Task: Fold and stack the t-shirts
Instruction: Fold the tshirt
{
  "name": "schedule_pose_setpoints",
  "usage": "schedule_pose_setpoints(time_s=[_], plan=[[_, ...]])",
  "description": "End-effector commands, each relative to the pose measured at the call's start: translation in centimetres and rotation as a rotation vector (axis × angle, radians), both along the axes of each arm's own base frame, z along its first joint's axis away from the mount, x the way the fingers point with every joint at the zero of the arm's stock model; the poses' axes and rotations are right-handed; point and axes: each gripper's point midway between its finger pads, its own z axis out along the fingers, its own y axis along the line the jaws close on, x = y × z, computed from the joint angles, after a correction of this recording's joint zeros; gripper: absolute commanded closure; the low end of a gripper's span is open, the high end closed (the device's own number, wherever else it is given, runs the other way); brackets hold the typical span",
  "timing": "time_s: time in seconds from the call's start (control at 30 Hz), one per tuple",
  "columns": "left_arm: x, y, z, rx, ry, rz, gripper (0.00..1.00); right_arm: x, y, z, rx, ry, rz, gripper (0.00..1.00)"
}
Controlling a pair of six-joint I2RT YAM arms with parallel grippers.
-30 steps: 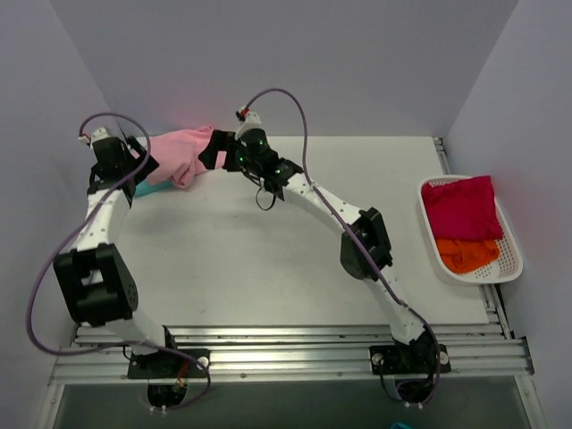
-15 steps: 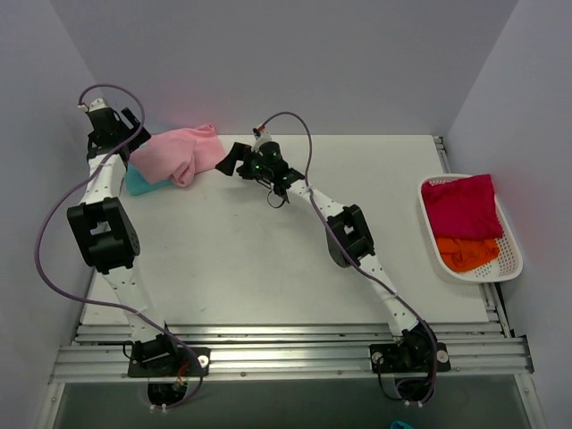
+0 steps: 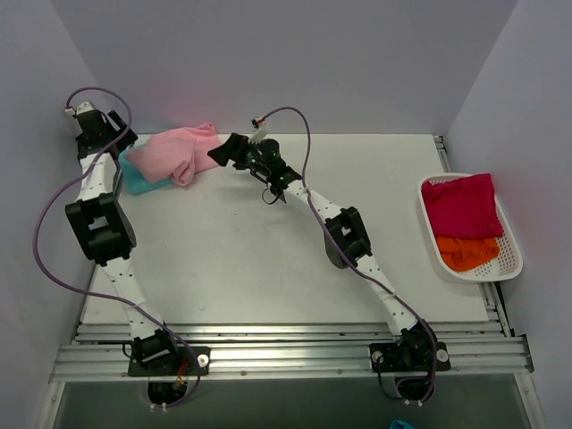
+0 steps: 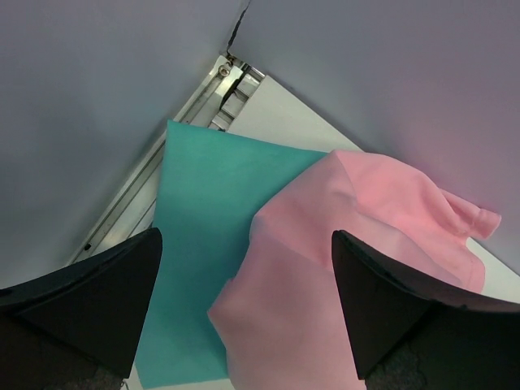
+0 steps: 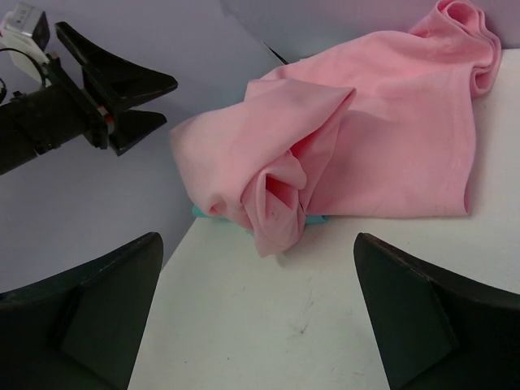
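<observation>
- Left gripper (image 4: 246,244): fingers spread wide, empty, over the shirts at the top view's upper left.
- Right gripper (image 5: 258,244): likewise released, just beside the pink t-shirt (image 3: 179,154).
- Pink t-shirt lies crumpled (loosely bunched) over the flat teal t-shirt (image 4: 203,211).
- Crimson t-shirt (image 3: 460,206) and orange t-shirt (image 3: 466,253): in the white basket (image 3: 429,239), right edge.
</observation>
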Motion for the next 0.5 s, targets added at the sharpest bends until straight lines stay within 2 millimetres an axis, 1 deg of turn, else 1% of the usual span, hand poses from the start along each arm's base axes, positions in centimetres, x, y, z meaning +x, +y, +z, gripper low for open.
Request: schedule_pose_setpoints(time_s=[0.0, 0.03, 0.07, 0.1, 0.13, 0.17, 0.23, 0.27, 0.3, 0.33, 0.37, 0.4, 0.43, 0.47], plan=[[1.4, 0.0, -0.4, -0.012, -0.013, -0.02, 0.06, -0.5, 1.3, 2.2, 0.079, -0.073, 0.006, 0.0], [1.9, -0.4, -0.2, -0.027, -0.029, -0.043, 0.06, -0.6, 1.4, 1.8, 0.076, -0.066, 0.009, 0.0], [2.3, -1.0, -1.3, -0.059, -0.025, -0.066, 0.06, -0.7, 1.5, 1.6, 0.073, -0.065, 0.012, 0.0], [2.5, -1.3, -1.6, -0.076, -0.03, -0.078, 0.06, -0.7, 1.4, 1.3, 0.07, -0.061, 0.01, 0.0], [2.7, -1.6, -1.7, -0.093, -0.034, -0.089, 0.06, -0.7, 1.3, 1.6, 0.069, -0.065, 0.007, 0.0], [3.0, -2.0, -1.8, -0.104, -0.044, -0.1, 0.06, -0.6, 1.2, 0.8, 0.058, -0.055, 0.004, 0.0], [3.3, -3.1, -1.8, -0.129, -0.056, -0.125, 0.01, -0.4, 0.9, 0.7, 0.047, -0.055, -0.009, 0.0], [3.2, -3.5, -1.7, -0.131, -0.056, -0.13, 0.0, -0.3, 0.7, 0.3, 0.041, -0.046, -0.015, 0.0], [3.3, -4.1, -1.5, -0.13, -0.057, -0.138, 0.02, -0.2, 0.7, 0.2, 0.037, -0.044, -0.019, 0.0], [3.2, -4.4, -1.3, -0.129, -0.061, -0.141, 0.12, -0.1, 0.6, -0.2, 0.028, -0.04, -0.023, 0.0], [3.1, -4.6, -0.5, -0.128, -0.073, -0.145, 0.19, -0.1, 0.6, -0.6, 0.021, -0.033, -0.026, 0.0], [2.8, -5.1, -0.7, -0.133, -0.067, -0.152, 0.31, 0.0, 0.5, -1.0, 0.017, -0.028, -0.032, 0.0], [2.7, -5.4, -0.6, -0.136, -0.071, -0.153, 0.58, 0.1, 0.3, -1.0, 0.019, -0.028, -0.035, 0.0], [2.6, -5.5, 0.5, -0.138, -0.093, -0.152, 0.68, 0.0, 0.3, -1.3, 0.02, -0.02, -0.033, 0.0]])
